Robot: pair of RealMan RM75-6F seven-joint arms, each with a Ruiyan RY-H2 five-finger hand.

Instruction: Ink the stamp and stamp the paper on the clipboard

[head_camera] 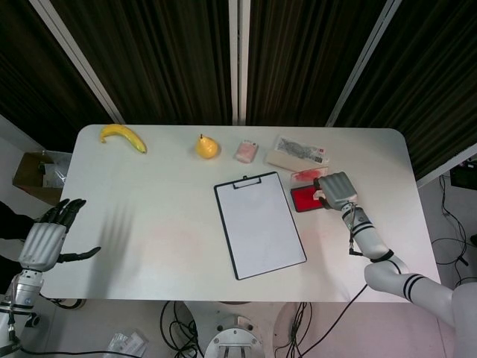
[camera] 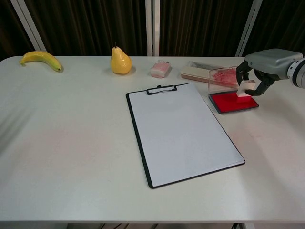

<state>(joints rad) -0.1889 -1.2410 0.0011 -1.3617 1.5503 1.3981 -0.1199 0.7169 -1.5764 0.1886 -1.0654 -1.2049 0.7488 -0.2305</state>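
My right hand (camera: 265,63) (head_camera: 335,188) grips the small white stamp (camera: 245,89) and holds it down on the red ink pad (camera: 231,101) (head_camera: 304,198), whose clear lid (camera: 223,76) stands open behind it. Left of the pad lies the black clipboard (camera: 138,133) (head_camera: 223,224) with a blank white paper (camera: 183,131) (head_camera: 259,222). Off the table's left edge in the head view my left hand (head_camera: 49,240) hangs open, holding nothing.
Along the table's far edge sit a banana (camera: 41,59), a yellow pear (camera: 120,61), a pink wrapped packet (camera: 160,69) and a flat box (camera: 196,71). A cardboard box (head_camera: 39,175) stands on the floor at the left.
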